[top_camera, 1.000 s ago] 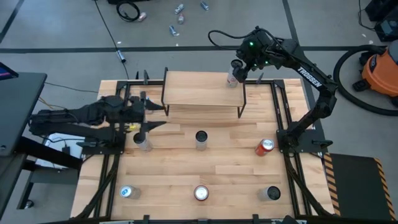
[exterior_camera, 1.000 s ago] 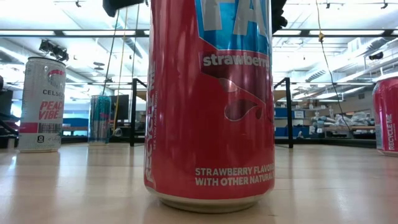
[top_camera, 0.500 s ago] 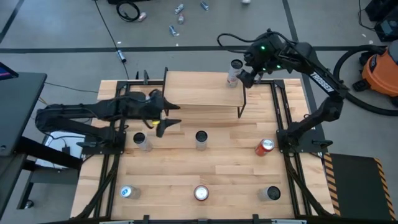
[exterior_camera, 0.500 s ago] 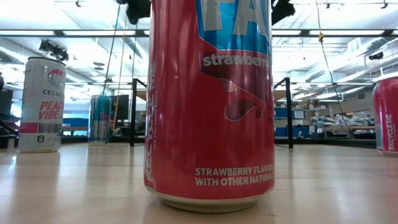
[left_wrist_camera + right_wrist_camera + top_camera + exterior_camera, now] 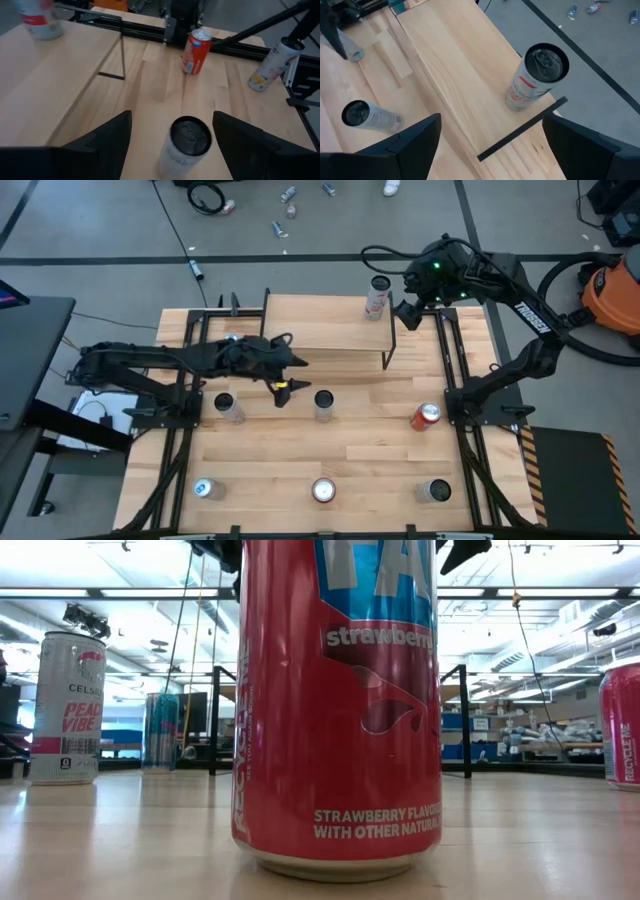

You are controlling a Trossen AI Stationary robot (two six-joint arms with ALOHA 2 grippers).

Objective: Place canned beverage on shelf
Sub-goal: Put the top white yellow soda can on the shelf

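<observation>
A strawberry soda can (image 5: 340,705) fills the low view, hiding the middle of the table, while the white-and-red canned beverage (image 5: 377,296) stands upright at the light wooden shelf (image 5: 320,325) corner — right gripper (image 5: 412,308) beside it, left gripper (image 5: 288,380) near a black-topped can (image 5: 323,403), both spread and empty.

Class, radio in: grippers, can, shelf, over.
Right gripper open, beside the shelf. White can upright on it. Left gripper open, near the middle can.
</observation>
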